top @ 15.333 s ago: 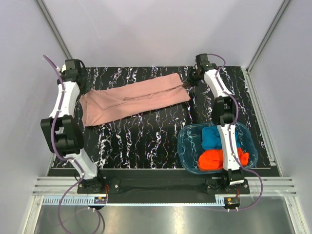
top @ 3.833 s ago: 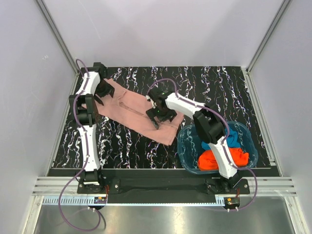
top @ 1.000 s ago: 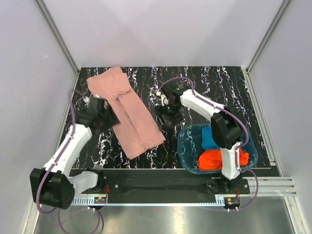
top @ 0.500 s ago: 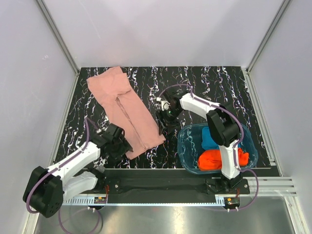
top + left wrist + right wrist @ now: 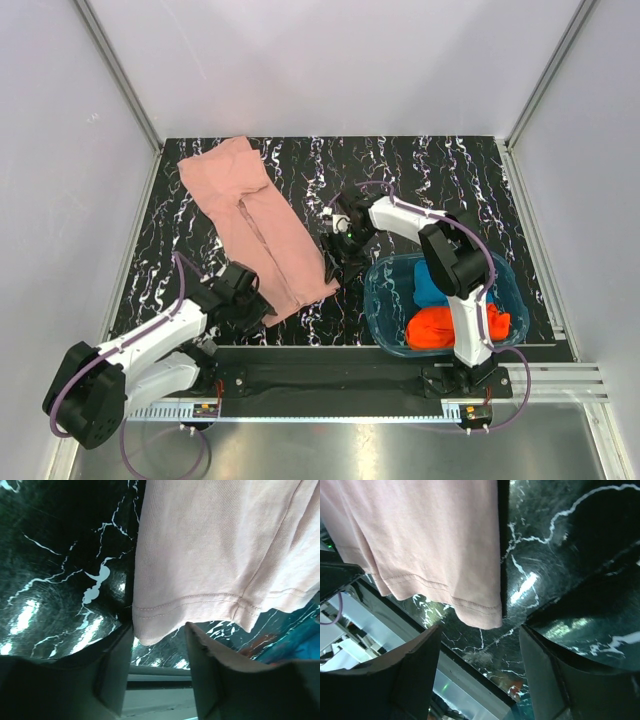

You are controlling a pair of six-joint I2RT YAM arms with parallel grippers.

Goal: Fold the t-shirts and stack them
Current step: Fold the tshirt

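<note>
top external view: the dusty-pink t-shirt (image 5: 258, 225) lies flat on the desk (image 5: 440, 180) as a long folded strip, running from the 11 o'clock corner down toward 6 o'clock. its near hem ends close to the front edge. the left gripper (image 5: 262, 305) sits low at the hem's 7 o'clock corner. the right gripper (image 5: 335, 262) sits at the hem's 3 o'clock corner. the translucent blue tub (image 5: 375, 300) stands at 4 o'clock on the desk, just beside the hem, and holds the blue t-shirt (image 5: 432, 285) and the orange-red t-shirt (image 5: 430, 328).

left wrist view: the left gripper (image 5: 157, 640) has its jaws released and spread. the stitched hem corner of the pink t-shirt (image 5: 215, 545) dips into the gap between them, unpinched.

right wrist view: the right gripper (image 5: 480, 635) has its jaws released and set wide. the other hem corner of the pink t-shirt (image 5: 430, 535) lies at 12 o'clock of the gap, flat on the desk and not clamped.
</note>
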